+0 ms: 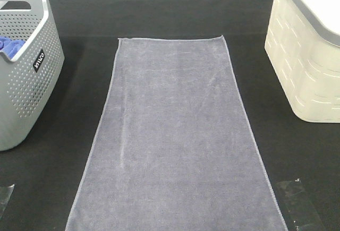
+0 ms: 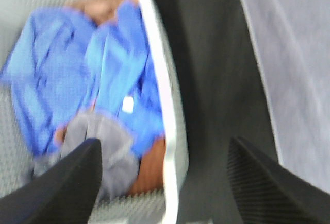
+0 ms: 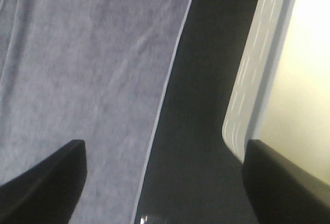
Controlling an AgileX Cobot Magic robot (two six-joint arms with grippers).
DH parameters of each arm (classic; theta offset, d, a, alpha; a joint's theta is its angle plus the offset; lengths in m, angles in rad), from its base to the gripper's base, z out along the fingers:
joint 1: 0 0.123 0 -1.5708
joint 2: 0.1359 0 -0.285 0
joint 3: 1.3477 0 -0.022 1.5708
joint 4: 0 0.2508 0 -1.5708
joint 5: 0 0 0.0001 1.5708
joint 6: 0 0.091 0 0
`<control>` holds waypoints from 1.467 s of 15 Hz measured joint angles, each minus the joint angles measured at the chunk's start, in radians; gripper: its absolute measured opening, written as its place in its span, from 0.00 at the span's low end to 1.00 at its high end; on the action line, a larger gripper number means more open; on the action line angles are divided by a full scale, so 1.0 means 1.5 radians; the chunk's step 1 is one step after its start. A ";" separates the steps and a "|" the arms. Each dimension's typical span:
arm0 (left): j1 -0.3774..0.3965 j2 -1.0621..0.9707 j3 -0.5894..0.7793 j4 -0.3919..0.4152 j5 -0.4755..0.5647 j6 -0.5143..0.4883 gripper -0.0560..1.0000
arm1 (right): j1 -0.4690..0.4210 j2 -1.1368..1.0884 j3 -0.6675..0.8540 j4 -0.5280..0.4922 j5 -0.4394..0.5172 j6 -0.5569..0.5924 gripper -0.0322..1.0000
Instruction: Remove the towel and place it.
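The towel lies spread flat and lengthwise down the middle of the black table, its far hem straight and its near end running out of the exterior high view. The left wrist view shows my left gripper open and empty above the grey basket's rim, with the towel's edge off to one side. My right gripper is open and empty too, over the black table between the towel's long edge and the cream basket. Neither gripper touches the towel.
A grey perforated basket stands at the left, holding a bright blue cloth and a small grey cloth. A cream basket stands at the right. Clear tape patches lie near the table's front corners.
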 joint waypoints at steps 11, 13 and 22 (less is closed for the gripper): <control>0.000 -0.625 0.497 -0.096 0.004 0.037 0.68 | 0.000 -0.561 0.549 0.009 0.007 0.000 0.79; 0.000 -0.717 0.548 -0.135 0.005 0.071 0.68 | 0.000 -0.661 0.614 0.009 0.007 0.000 0.79; 0.000 -0.851 0.665 -0.217 -0.103 0.154 0.68 | 0.000 -0.976 0.713 0.012 -0.031 -0.015 0.79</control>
